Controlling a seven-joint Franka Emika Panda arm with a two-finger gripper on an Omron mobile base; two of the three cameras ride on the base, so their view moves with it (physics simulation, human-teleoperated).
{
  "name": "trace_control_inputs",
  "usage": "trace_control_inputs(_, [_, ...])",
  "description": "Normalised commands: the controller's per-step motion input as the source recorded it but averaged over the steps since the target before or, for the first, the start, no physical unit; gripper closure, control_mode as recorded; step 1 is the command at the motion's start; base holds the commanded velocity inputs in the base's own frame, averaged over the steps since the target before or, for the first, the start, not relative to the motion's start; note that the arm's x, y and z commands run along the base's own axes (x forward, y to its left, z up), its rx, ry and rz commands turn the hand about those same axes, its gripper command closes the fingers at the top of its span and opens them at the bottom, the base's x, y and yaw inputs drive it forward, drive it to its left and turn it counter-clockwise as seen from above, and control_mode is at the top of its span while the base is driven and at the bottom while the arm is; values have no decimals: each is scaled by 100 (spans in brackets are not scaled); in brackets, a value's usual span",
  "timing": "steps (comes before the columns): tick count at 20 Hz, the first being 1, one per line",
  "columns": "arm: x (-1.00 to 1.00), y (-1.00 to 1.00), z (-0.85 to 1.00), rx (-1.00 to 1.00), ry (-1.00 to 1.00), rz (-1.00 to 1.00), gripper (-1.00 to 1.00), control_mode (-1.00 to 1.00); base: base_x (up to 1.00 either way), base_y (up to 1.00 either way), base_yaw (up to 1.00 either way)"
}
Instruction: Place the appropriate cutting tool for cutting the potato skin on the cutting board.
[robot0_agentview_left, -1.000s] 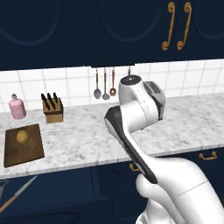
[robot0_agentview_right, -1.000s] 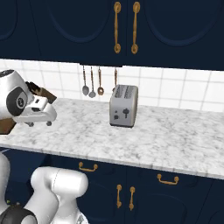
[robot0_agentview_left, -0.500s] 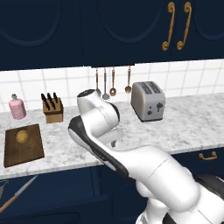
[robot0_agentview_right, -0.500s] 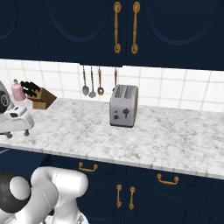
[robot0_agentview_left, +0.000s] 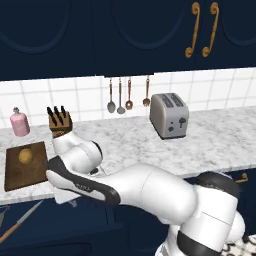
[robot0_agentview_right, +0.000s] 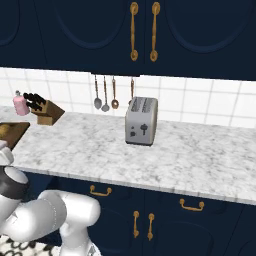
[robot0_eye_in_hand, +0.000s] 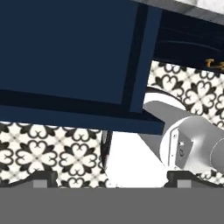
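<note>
Gripper spread wide, holding nothing. Peeler unseen; likely light, stiff, slippery metal: pinch its handle. Potato sits on cutting board.

Bent sharply to the left, the white arm folds low along the counter front, wrist still above its edge. Gripper with jaws spread wide, fingertips far apart, nothing between them.
</note>
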Motion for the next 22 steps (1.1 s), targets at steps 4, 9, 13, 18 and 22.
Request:
trace_control_inputs(4, [-28, 91, -72, 6, 12, 0, -100, -100, 0, 0, 0])
trace_control_inputs(9, [3, 70, -33, 2, 7, -1, -100, -100, 0, 0, 0])
trace_control_inputs(13, [29, 49, -23, 0, 2, 0, -100, -100, 0, 0, 0])
trace_control_inputs(18, [32, 38, -42, 1, 6, 0, -100, -100, 0, 0, 0])
trace_control_inputs(22, [26, 24, -46, 6, 4, 0, -100, -100, 0, 0, 0])
